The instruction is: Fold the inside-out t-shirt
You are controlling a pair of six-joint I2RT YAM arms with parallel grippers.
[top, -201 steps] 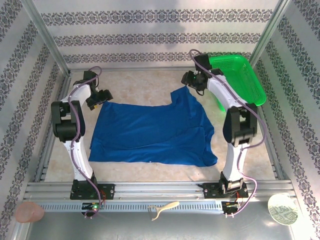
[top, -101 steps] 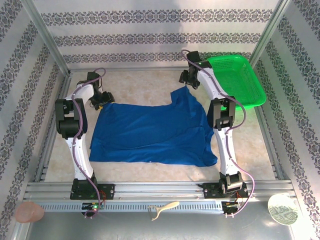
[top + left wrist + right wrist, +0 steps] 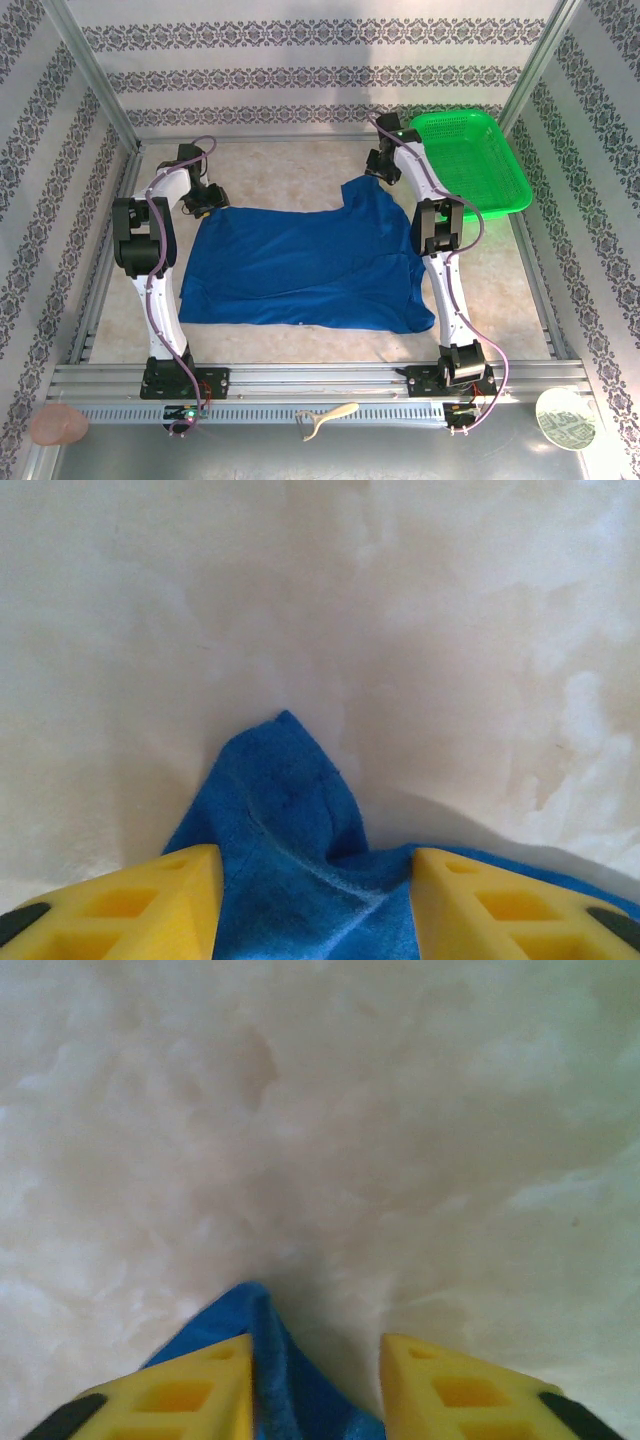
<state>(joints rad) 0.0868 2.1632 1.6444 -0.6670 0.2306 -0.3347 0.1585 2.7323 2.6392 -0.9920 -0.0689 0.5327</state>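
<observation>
Straddling t-shirt [image 3: 300, 265] corners, upper L & R of frame: L pincer [image 3: 315, 900], R pincer [image 3: 315, 1390] part-spread, cloth btwn.

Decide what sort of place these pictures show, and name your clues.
Most likely a robot test cell, not a home: white jointed arms, left and right, bolted to an aluminium rail, patterned panels walling the beige table, and a royal-blue cloth t-shirt spread flat between them.
</observation>
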